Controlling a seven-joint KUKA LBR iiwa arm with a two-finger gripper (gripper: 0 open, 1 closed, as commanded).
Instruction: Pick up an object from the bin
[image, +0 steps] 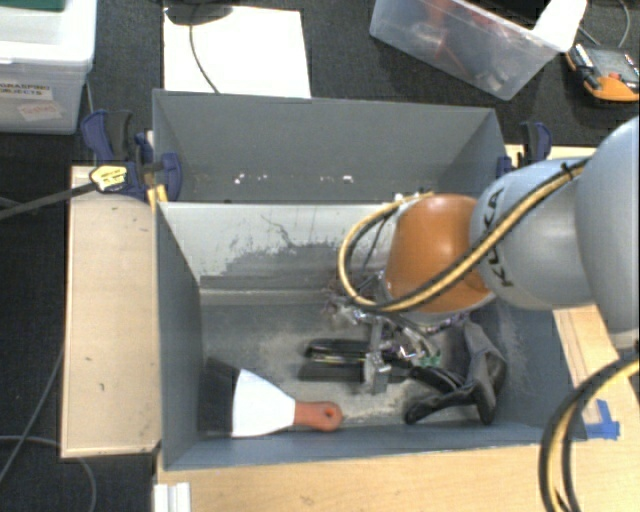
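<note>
The bin floor (255, 325) lies bare at far left. A brush (265, 408) blocks the near left, a black bar (335, 358) the middle, and dark tools (455, 395) the near right, under the arm (520, 250).

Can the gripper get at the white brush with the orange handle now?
Probably yes: the brush lies uncovered on the bin floor, just left of the gripper, with nothing lying on it.

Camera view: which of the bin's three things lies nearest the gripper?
The flat black thing mid-bin, right beside the gripper; the white brush lies lower left in view, the dark grey tool lower right.
</note>
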